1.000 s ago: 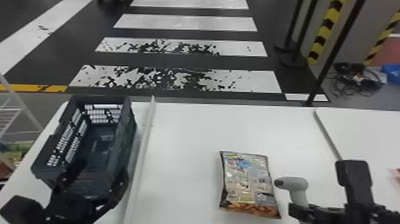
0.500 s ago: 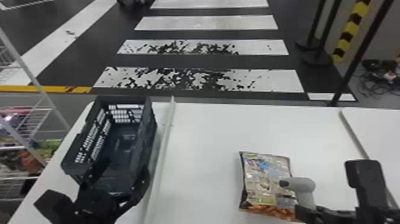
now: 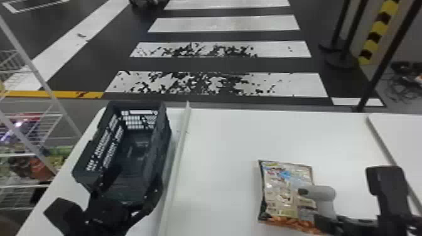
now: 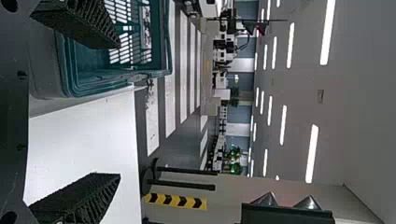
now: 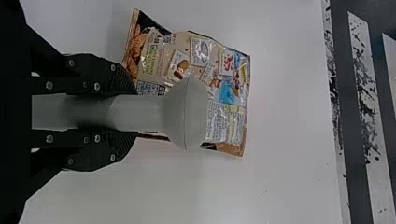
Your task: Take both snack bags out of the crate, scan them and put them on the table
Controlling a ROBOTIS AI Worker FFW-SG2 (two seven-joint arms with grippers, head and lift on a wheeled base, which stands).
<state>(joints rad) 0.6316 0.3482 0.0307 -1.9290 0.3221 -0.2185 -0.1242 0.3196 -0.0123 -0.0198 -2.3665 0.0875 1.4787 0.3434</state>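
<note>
See the bag [image 3: 282, 188] lying flat on the bench [image 3: 226, 141], printed side up. Over it, find the scanner [image 3: 326, 193], gripped by its handle between the fingers of the right gripper [image 3: 325, 219]. Left of the bag, across a pale strip [image 3: 179, 150], find the crate [image 3: 160, 138], upright on the bench. At its near end, see the left gripper [image 3: 135, 179] with fingers spread wide open. Beyond the bench's left edge, notice a wire rack [image 3: 47, 85] with goods; past the far edge, a dark, white-striped floor [image 3: 219, 64].

Snack bag [image 3: 281, 194] — part hidden, rack [image 3: 46, 84] — cut off
</note>
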